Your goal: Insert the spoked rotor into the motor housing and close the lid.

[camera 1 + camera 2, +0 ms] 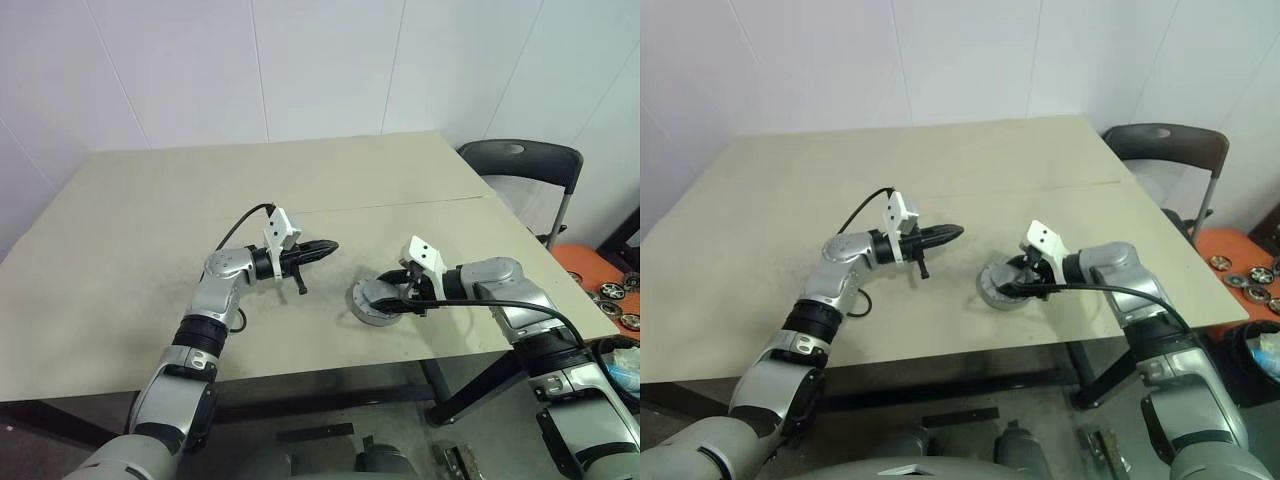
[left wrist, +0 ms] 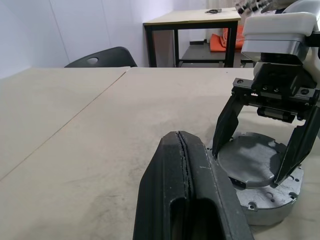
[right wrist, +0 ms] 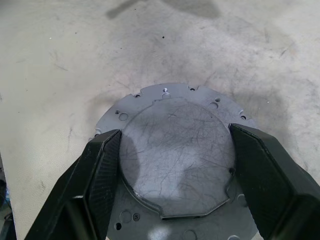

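Tabletop (image 1: pixel 200 200): right fingers (image 3: pixel 92 170) flanking lid (image 3: pixel 177 150).

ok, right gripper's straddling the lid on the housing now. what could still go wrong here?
1. The right gripper's fingers are closed on the lid's raised centre. Lifting could drag the lid back off the housing.
2. Full seating can't be confirmed from these views, so the lid may be resting cocked.
3. The shut left gripper hovers close beside; a sweep toward the housing could knock it across the table.
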